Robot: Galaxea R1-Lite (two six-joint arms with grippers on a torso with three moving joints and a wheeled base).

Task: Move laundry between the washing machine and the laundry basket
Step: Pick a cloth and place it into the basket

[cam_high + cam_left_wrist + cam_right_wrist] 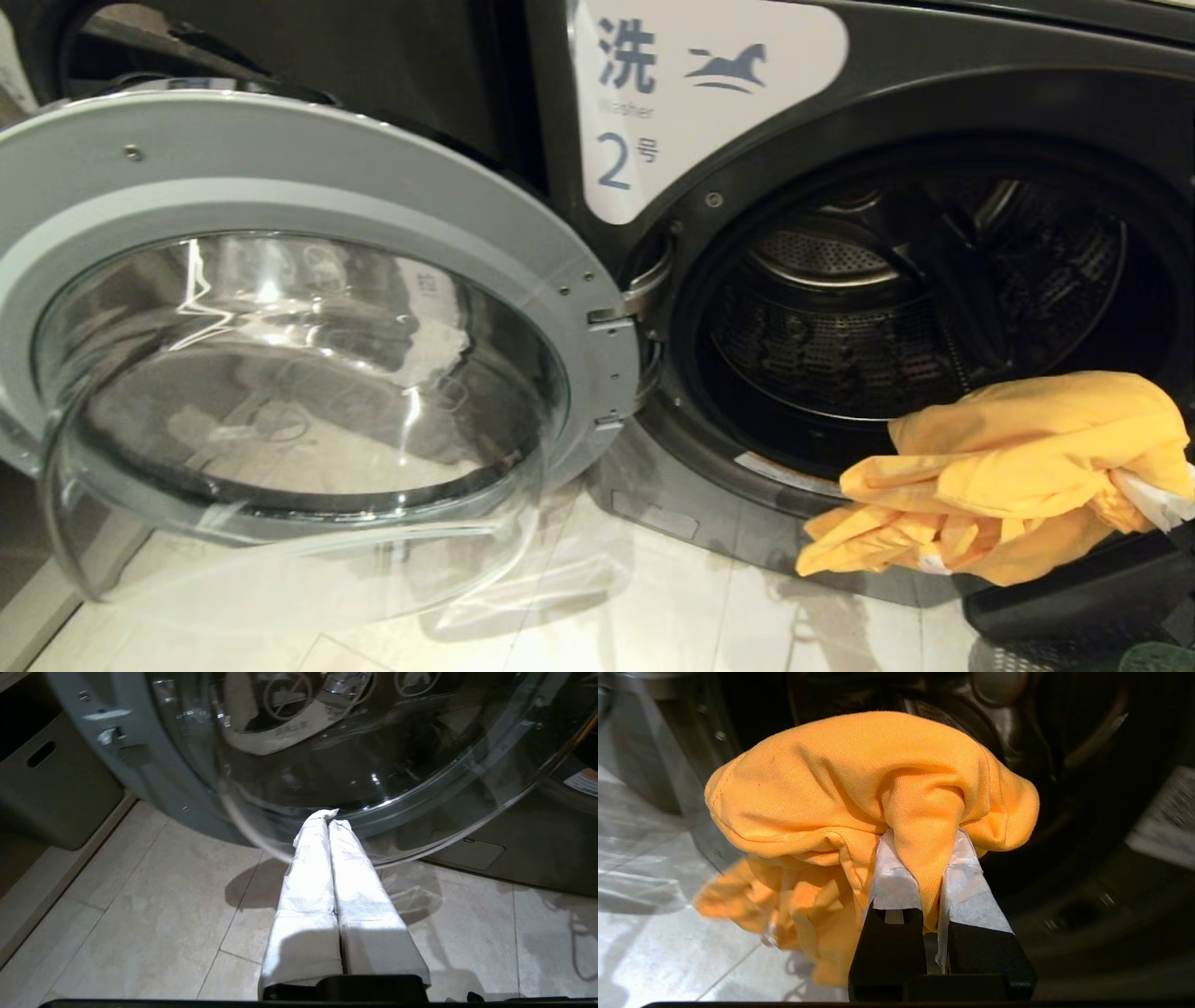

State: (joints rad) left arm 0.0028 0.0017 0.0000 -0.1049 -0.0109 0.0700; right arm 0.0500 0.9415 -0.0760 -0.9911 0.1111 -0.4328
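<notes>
Holding the orange-yellow garment tight in the right gripper, just outside the open washing machine, drum looking bare, left gripper pressed shut, basket partly seen.

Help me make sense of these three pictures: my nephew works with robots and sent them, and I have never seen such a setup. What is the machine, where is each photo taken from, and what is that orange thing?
This is a wheeled robot with two arms that end in grippers. The wide picture comes from a camera on its head; the other two come from cameras on its wrists, looking along the fingers.

In front stands a washing machine labelled 2, its round glass door swung open and the drum visible, with no clothes showing in it.

The orange garment is laundry, pinched between the white-wrapped fingers of the right gripper just outside the drum opening, above the pale tiled floor.

The left gripper is shut and empty, low near the door glass.
</notes>
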